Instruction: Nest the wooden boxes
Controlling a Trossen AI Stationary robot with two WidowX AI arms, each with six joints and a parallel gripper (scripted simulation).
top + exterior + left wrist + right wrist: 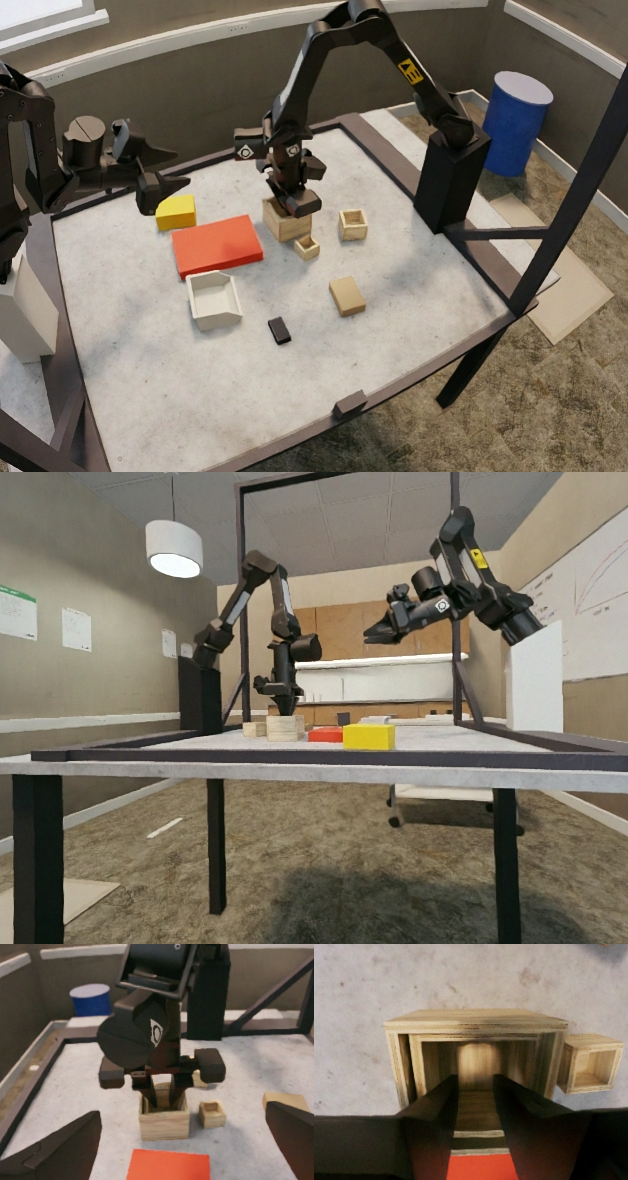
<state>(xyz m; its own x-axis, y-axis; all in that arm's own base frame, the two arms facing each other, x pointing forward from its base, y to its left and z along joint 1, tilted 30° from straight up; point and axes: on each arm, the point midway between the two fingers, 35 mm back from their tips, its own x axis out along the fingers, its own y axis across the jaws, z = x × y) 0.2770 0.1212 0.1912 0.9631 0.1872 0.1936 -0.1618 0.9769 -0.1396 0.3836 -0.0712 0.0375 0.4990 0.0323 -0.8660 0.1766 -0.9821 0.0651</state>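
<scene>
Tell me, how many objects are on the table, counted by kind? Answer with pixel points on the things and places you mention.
Open square wooden boxes: 4 (biggest box [295, 228] [282, 729] [164, 1128] [474, 1017], nested box [416, 1064], loose box [353, 232] [253, 729], smallest box [306, 252] [214, 1120] [594, 1040])
Rectangular blocks: 4 (red [215, 243] [325, 734] [168, 1166] [481, 1166], yellow [176, 215] [369, 736], tan [347, 295] [286, 1101], black [279, 330])
Open white tray [218, 321] [375, 720]: 1
Total: 9
</scene>
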